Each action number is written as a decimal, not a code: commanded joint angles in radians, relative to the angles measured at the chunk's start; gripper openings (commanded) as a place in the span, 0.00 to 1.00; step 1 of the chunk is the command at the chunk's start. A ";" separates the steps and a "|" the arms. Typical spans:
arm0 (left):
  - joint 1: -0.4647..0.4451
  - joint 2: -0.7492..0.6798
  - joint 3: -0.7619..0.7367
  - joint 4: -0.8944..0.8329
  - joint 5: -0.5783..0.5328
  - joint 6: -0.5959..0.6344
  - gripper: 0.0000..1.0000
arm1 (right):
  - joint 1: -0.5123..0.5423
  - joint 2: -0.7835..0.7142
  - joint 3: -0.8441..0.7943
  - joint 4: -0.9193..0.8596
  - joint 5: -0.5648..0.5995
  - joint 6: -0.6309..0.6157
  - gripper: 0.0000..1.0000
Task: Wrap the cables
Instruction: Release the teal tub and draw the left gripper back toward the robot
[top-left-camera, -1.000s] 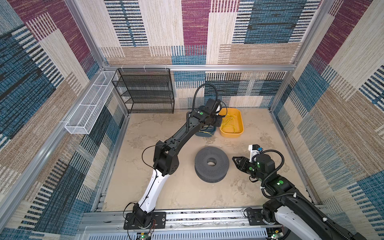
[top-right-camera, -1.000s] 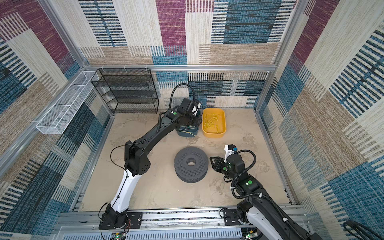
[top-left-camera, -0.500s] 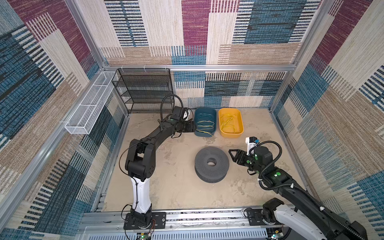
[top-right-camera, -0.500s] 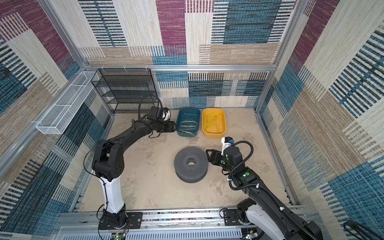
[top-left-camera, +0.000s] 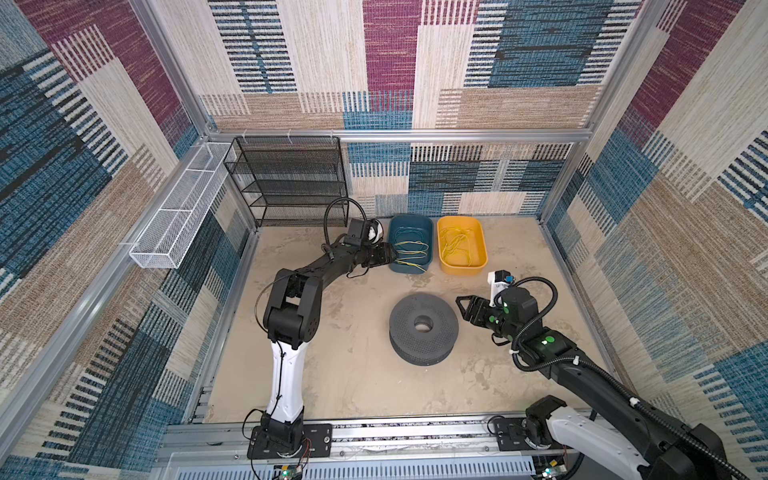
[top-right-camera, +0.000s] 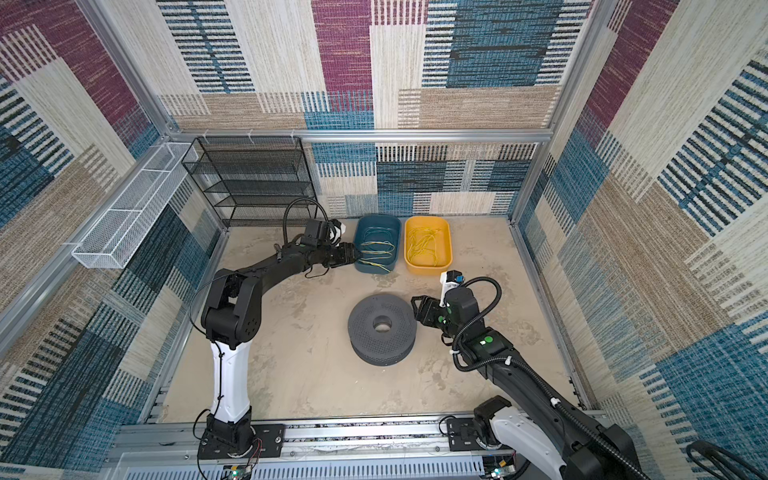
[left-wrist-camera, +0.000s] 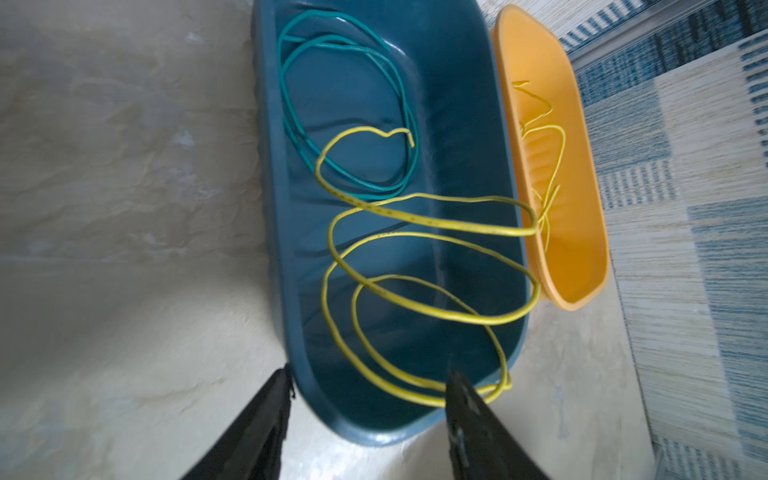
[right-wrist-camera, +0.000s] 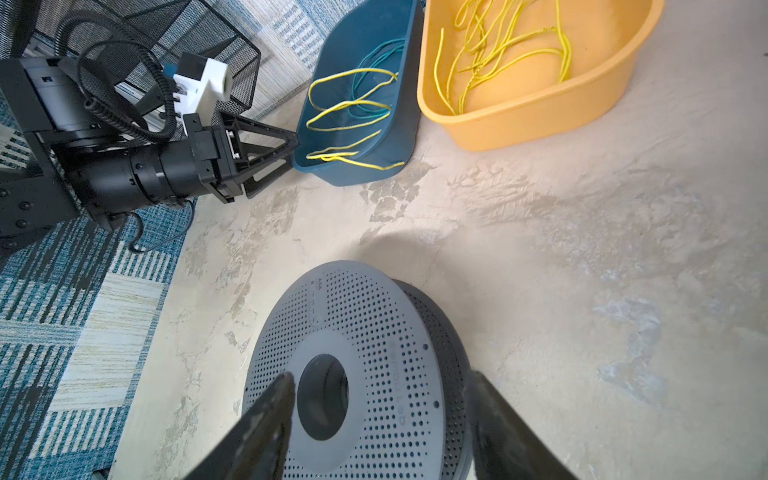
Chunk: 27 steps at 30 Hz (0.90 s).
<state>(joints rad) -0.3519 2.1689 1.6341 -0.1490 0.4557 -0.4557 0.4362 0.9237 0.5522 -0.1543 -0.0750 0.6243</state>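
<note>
Loops of yellow cables (left-wrist-camera: 415, 222) lie in the blue bin (top-left-camera: 411, 217), one end hanging over its rim. More yellow cables (top-left-camera: 455, 245) sit tangled in the yellow bin (top-left-camera: 461, 270). My left gripper (left-wrist-camera: 370, 372) is open at the blue bin's near end, one finger outside the rim and the other beside the lowest cable loop. In both top views it (top-left-camera: 390, 257) (top-right-camera: 355, 257) touches the bin's left side. My right gripper (right-wrist-camera: 380, 374) is open and empty, hovering over the right edge of the grey perforated spool (right-wrist-camera: 374, 311) (top-left-camera: 403, 328).
A green cable (left-wrist-camera: 345, 45) is coiled at the blue bin's far end. A black wire shelf (top-left-camera: 291, 183) stands at the back left. A white mesh basket (top-left-camera: 178, 220) hangs on the left wall. The two bins touch side by side.
The left arm swung off the bins to the left, then came back to the blue bin's edge. Both grippers opened wider. The right gripper lifted slightly away from the spool.
</note>
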 joint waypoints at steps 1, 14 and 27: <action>-0.006 0.012 0.012 0.094 0.073 -0.061 0.60 | -0.001 0.004 0.018 0.031 0.031 -0.015 0.67; -0.026 -0.007 -0.029 0.125 0.091 -0.075 0.59 | -0.007 0.014 0.038 0.021 0.044 -0.024 0.68; -0.001 -0.364 -0.255 0.058 -0.159 0.040 0.66 | -0.008 0.178 0.189 0.064 0.041 0.000 0.66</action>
<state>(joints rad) -0.3504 1.9106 1.4620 -0.1051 0.3832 -0.4545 0.4278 1.0576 0.6975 -0.1467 -0.0338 0.6064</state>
